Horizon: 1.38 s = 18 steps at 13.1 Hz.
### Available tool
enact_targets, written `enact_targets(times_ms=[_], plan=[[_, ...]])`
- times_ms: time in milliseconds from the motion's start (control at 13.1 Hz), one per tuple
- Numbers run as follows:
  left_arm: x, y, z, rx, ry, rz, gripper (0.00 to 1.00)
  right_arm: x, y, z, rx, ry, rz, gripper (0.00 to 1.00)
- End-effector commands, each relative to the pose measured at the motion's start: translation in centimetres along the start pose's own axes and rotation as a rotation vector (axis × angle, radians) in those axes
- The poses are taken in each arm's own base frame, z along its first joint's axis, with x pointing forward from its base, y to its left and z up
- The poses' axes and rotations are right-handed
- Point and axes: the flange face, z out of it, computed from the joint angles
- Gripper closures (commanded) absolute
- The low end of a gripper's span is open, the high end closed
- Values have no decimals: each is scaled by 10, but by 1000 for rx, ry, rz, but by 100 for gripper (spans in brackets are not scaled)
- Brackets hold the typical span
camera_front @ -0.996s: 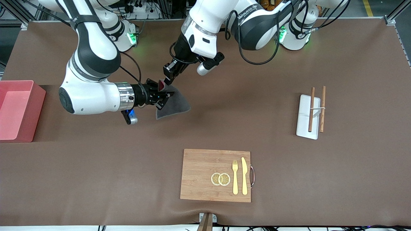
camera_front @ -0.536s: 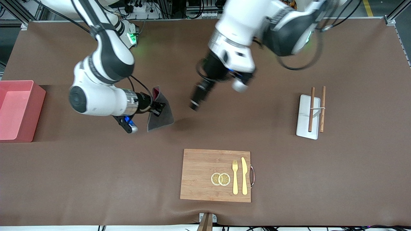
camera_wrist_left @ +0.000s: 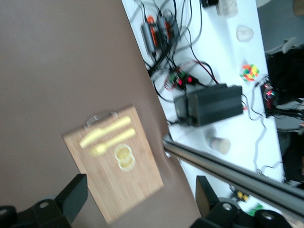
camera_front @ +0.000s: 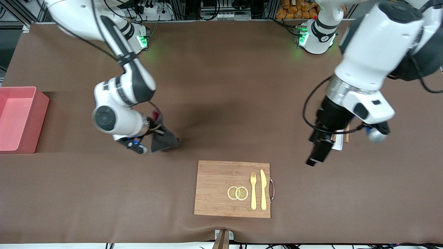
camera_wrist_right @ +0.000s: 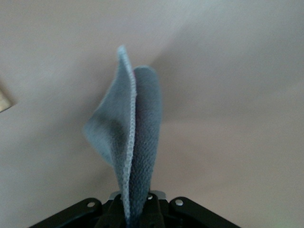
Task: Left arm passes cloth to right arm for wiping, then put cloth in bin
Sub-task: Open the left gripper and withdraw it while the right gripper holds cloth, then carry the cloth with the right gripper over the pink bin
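Right gripper [camera_front: 154,130] clamping cloth [camera_front: 164,139], left gripper [camera_front: 313,159] parted

The cloth [camera_front: 163,139], dark grey and fuzzy, hangs folded from the right gripper [camera_front: 154,127], whose fingers pinch its top edge; its lower corner reaches toward the table, above the bare mat. The bin [camera_front: 18,119], a pink-salmon straight-walled box, sits open at the right arm's end of the table.

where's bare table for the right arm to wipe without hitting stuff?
Bare: wide strip between the bin and wooden board, under the right gripper holding the cloth; also along the bases. Crowded: left gripper over table beside the white tray.
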Motion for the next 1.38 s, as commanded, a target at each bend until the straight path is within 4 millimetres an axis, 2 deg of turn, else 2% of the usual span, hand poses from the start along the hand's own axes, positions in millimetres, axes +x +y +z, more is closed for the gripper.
enact_targets(times_ms=[0, 77, 153, 230, 383, 460, 613, 766, 843, 996, 1073, 1149, 1226, 1302], plan=[[50, -15, -8, 77, 61, 72, 0, 45, 103, -15, 2, -10, -102, 100], [64, -21, -11, 104, 61, 110, 0, 57, 125, -12, 5, -11, -162, 100], [73, -27, -14, 126, 61, 162, 0, 73, 162, -10, -6, -7, -215, 100], [91, -33, -16, 150, 54, 164, 0, 89, 196, -15, -29, 17, -272, 100], [109, -47, -30, 156, 18, 218, 0, 113, 258, -23, -71, 65, -398, 100], [110, -57, -37, 156, -16, 276, 0, 121, 283, -29, -78, 84, -451, 100], [121, -82, -49, 167, -48, 388, 0, 130, 319, -38, -96, 101, -499, 100], [130, -107, -64, 174, -67, 471, 0, 144, 358, -68, -167, 144, -574, 100], [131, -121, -71, 202, -94, 534, 0, 149, 369, -87, -204, 171, -616, 100], [140, -137, -83, 261, -158, 666, 0, 155, 364, -115, -346, 194, -696, 100], [146, -144, -89, 280, -189, 730, 0, 155, 360, -117, -371, 193, -706, 100], [151, -150, -93, 292, -220, 788, 0, 153, 352, -108, -363, 180, -702, 100], [159, -159, -102, 308, -252, 834, 0, 152, 343, -90, -299, 167, -607, 100], [159, -167, -107, 331, -296, 893, 0, 147, 312, -81, -255, 158, -559, 100]])
